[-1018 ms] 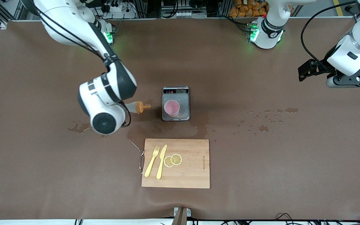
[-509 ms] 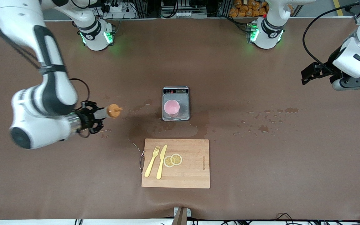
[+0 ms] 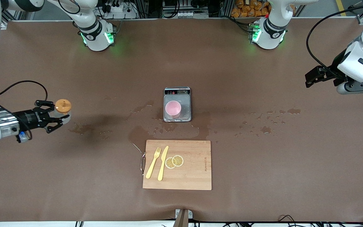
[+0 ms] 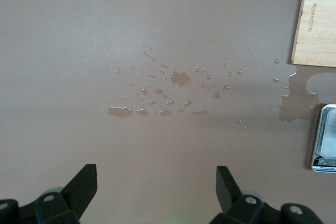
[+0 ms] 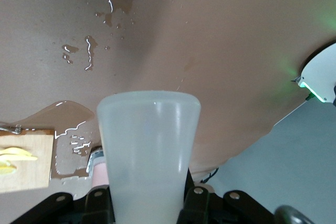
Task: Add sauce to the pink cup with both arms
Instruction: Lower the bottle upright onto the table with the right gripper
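My right gripper (image 3: pixel 56 116) is shut on the sauce bottle (image 3: pixel 63 106) and holds it above the table at the right arm's end, its orange cap facing up. In the right wrist view the translucent bottle (image 5: pixel 149 150) fills the middle between the fingers of the gripper (image 5: pixel 148 203), and its cap is hidden. The pink cup (image 3: pixel 173 109) stands upright on a small scale (image 3: pixel 177 91) at mid table, and a sliver of the cup (image 5: pixel 97 174) shows past the bottle. My left gripper (image 3: pixel 309 78) is open and empty, waiting over the left arm's end of the table, and it also shows in the left wrist view (image 4: pixel 156 182).
A wooden cutting board (image 3: pixel 197 176) lies nearer the front camera than the scale, with a yellow fork (image 3: pixel 153 163), a knife (image 3: pixel 163 163) and lemon slices (image 3: pixel 174 161). Wet spills (image 3: pixel 263 119) mark the table beside the scale, around it (image 3: pixel 143 132) and below the left gripper (image 4: pixel 178 80).
My right arm has swung away from the cup to the right arm's end of the table with the bottle, turning its cap upward. The left arm barely moved.
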Robot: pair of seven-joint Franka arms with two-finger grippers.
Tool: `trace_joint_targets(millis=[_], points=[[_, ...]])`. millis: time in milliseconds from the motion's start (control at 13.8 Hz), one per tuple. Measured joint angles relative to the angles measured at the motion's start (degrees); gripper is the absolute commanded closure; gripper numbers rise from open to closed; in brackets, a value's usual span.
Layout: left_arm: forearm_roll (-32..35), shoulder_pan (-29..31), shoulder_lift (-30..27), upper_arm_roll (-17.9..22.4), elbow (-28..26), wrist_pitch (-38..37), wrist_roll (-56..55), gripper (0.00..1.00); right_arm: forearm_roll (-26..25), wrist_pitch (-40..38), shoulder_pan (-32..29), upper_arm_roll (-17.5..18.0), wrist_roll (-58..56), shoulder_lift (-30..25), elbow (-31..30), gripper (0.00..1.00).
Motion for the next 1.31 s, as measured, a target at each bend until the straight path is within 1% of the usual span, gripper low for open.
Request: trace_joint_targets(millis=[145,364,582,727,873,1309], points=[[-2.02,0.00,0.00,0.03,0.08,0.23,-1.11,0.00,2.83,-1.27,-3.96,-0.02,-5.49,1.39,-1.18,0.60],[-2.36,-0.07,-0.01,-0.06,0.20,0.26,-1.25,0.00,6.75,-2.55,-9.94,-0.06,-13.18,5.43,-2.36,0.60],[-1.88,-0.32,-0.01,-0.47,0.29,0.25,-0.22,0.00,11.35,-2.61,-13.88,-0.05,-16.40,10.37,-3.01,0.59],[-0.06,-0.37,-0.05,-1.29,0.35,0.25,1.53,0.00,13.66,-2.43,-14.90,-0.04,-18.13,13.76,-3.06,0.59],[0.30,-0.42,-0.06,-1.76,0.46,0.26,1.65,0.00,14.14,-1.39,-14.96,-0.02,-19.79,16.19,-3.13,0.58],[0.30,-0.36,-0.06,-1.77,0.49,0.71,1.65,0.00,14.28,3.34,-15.00,-0.03,-25.17,19.41,-4.66,0.57]])
